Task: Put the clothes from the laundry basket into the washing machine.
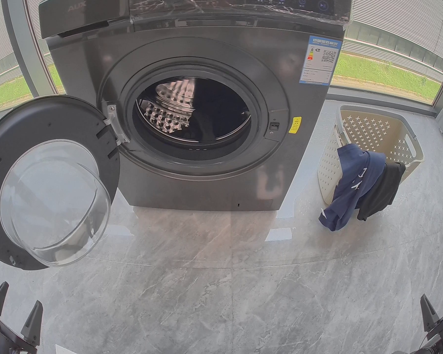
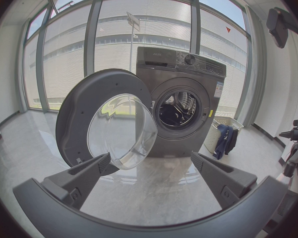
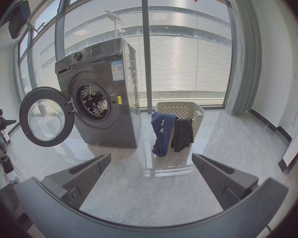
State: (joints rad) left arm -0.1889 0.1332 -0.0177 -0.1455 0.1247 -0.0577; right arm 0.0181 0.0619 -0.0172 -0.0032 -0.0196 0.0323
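While the left gripper [image 1: 17, 301] is hovering low over the grey marble floor [image 1: 221, 291] at the near left, its fingers are standing spread wide and holding nothing. Just beyond it, the round door [image 1: 44, 124] of the washing machine [image 1: 280, 79] is hanging swung fully open to the left, with its clear glass bowl [image 1: 54, 202] bulging outward. To the right of the door, the dark grey machine is standing against the windows, and its steel drum [image 1: 172, 109] is showing through the open porthole. Just beside the machine's right side, the cream laundry basket [image 1: 374, 129] is sitting on the floor. A blue garment [image 1: 354, 185] and a black garment [image 1: 384, 190] are hanging side by side over the basket's near rim, the blue one on the left, its lower end nearly reaching the floor. At the near right, the right gripper [image 1: 437, 293] is also hovering wide open and empty, well apart from the basket.
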